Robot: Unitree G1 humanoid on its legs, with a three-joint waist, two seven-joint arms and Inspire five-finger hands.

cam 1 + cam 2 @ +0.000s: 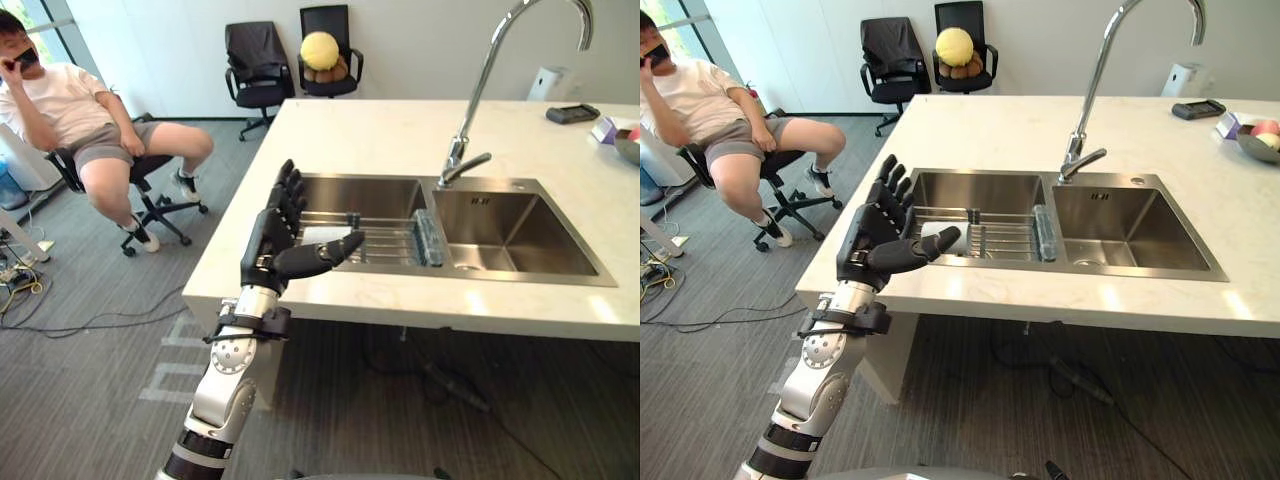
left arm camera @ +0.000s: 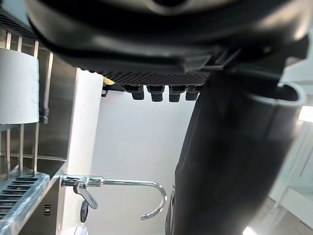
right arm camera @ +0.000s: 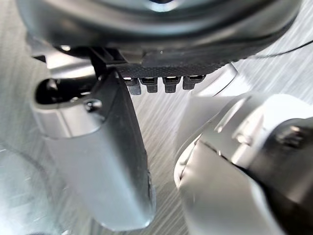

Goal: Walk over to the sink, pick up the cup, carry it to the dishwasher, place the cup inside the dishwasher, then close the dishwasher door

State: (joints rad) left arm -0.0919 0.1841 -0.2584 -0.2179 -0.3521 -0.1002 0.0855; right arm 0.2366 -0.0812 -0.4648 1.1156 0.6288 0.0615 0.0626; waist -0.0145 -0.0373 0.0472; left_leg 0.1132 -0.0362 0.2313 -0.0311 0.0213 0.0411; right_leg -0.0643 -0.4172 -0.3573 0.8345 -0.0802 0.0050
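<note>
Left eye view: I have reached the sink (image 1: 520, 235), my left hand (image 1: 270, 235) with fingers straight and empty just beside the white cup (image 2: 17, 85) on its rack (image 1: 385, 240), right hand (image 3: 98, 161) relaxed and empty, so grasping, carrying, loading and door-closing all remain.

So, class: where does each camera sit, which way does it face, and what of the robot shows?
Left eye view: on the head, looking down at the double stainless-steel sink; open left hand at its left edge.
Right eye view: same head, slightly aside, same scene.
Left wrist view: on that wrist, along the left hand toward the white cup on the sink's rack and curved chrome tap.
Right wrist view: on that wrist, along the right hand toward grey floor.
Both eyes and left wrist share cup, tap.
</note>
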